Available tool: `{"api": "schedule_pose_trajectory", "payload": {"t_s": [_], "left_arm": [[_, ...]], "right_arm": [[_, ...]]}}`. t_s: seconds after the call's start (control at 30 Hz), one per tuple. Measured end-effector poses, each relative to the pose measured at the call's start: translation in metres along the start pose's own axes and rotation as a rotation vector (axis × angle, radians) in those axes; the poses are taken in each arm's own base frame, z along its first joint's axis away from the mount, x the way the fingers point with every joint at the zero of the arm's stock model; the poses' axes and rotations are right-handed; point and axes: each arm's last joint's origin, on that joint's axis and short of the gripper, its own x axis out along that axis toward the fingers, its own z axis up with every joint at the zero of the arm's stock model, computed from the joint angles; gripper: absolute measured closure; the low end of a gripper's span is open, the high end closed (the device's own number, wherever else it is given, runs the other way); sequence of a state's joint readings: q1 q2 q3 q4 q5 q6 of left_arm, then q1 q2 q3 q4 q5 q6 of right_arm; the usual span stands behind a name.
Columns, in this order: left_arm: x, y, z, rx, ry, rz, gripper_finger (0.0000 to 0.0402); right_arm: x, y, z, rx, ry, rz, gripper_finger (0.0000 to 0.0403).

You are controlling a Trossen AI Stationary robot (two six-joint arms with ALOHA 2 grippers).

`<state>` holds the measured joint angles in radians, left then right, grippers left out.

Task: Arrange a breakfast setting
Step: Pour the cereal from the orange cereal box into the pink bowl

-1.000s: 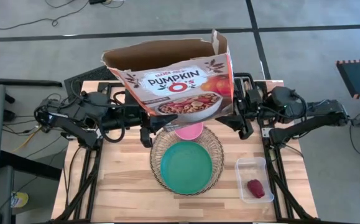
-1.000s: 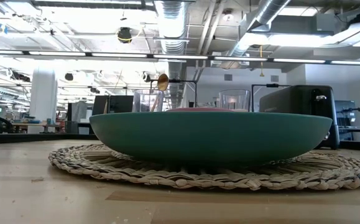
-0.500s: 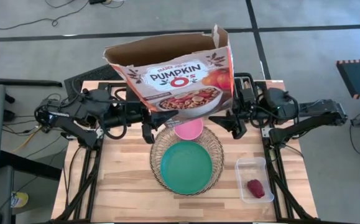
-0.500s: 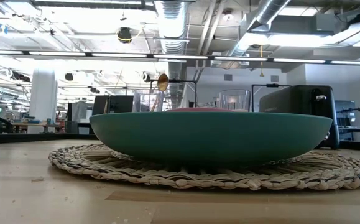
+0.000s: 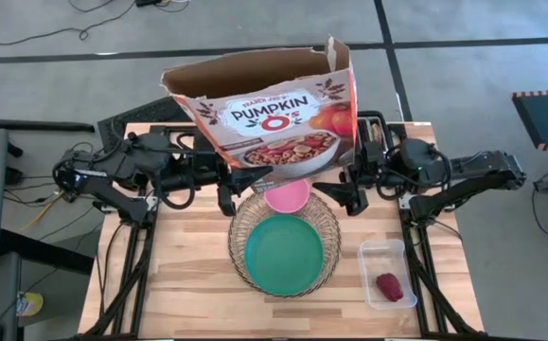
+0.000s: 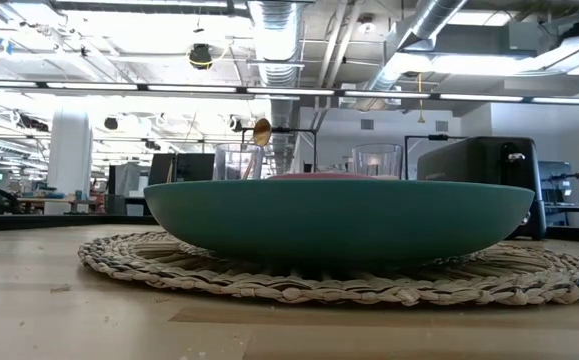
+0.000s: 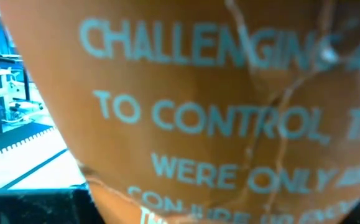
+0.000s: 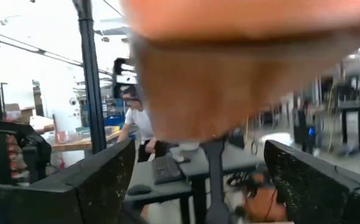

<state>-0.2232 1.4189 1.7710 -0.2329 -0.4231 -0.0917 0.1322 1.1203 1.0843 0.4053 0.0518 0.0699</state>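
Note:
An opened Pumpkin O's cereal box (image 5: pixel 274 114) hangs in the air above the table's far middle, front face up and open top toward the far edge. My left gripper (image 5: pixel 232 188) is under its lower left corner. My right gripper (image 5: pixel 347 191) stands open below the box's lower right corner; its wrist view shows the spread fingers (image 8: pixel 99 180) with the blurred orange box (image 8: pixel 242 68) above them. The pink bowl (image 5: pixel 289 196) sits on the far part of the round woven charger (image 5: pixel 238 227). The teal plate (image 5: pixel 283 251) rests on that charger. A dark red fruit (image 5: pixel 388 286) lies in a clear tub. My left gripper holds the cereal box by its lower left corner (image 5: pixel 242 170), coming about level from the table's left. From above, a finger shows in front of the box, and its orange printed panel (image 7: pixel 217 124) fills the wrist view. The box is lifted clear and tilted over the pink bowl.
The clear plastic tub (image 5: pixel 387 273) stands at the near right of the wooden table (image 5: pixel 179 275). In the low view a black toaster (image 6: pixel 479 180), two glasses (image 6: pixel 237 160) and a spoon head (image 6: pixel 261 131) show behind the plate. A person stands in the room beyond.
My right gripper has moved a little toward the table's left, under the box's right corner, and its fingers have spread apart. The cereal box has turned slightly in the left gripper's hold, and more of the pink bowl shows below it.

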Motion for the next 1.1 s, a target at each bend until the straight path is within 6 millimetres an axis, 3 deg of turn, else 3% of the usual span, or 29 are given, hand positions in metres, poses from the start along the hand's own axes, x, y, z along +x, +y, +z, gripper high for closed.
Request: {"api": "schedule_pose_trajectory", "payload": {"t_s": [0.2, 0.43, 0.77, 1.1], "left_arm": [[0.0, 0.0, 0.001, -0.005, -0.005, 0.001, 0.02], [0.0, -0.001, 0.001, -0.007, -0.008, -0.035, 0.02], [0.0, -0.001, 0.003, -0.011, -0.024, -0.041, 0.02], [0.002, 0.0, 0.002, -0.011, -0.03, -0.042, 0.02]], "right_arm": [[0.001, 0.005, 0.002, -0.069, -0.033, 0.02, 0.0029], [0.016, 0.0, -0.009, -0.1, -0.104, 0.0, 0.0028], [0.018, -0.004, 0.002, -0.095, -0.225, 0.013, 0.0028], [0.027, -0.004, -0.005, -0.038, -0.282, 0.024, 0.0028]]}}
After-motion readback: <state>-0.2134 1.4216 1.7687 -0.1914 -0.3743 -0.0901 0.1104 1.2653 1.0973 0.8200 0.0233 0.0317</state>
